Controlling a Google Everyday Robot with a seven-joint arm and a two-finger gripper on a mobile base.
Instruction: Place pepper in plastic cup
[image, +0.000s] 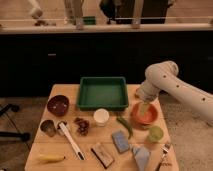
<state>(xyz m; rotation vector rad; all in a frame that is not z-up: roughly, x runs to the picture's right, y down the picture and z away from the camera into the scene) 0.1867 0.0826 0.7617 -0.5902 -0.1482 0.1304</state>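
Right now your gripper (144, 108) hangs low over the orange bowl (147, 121), at the right side of the table (42, 145). Its fingers are apart and they hold nothing. You can see the pepper (125, 127) lying on the table just left of that bowl, untouched. The plastic cup (155, 133) stands upright just in front of the bowl, to the right of the pepper and apart from it. Behind the pepper sits the green tray (102, 106), and a white cup (101, 116) stands near the pepper's left.
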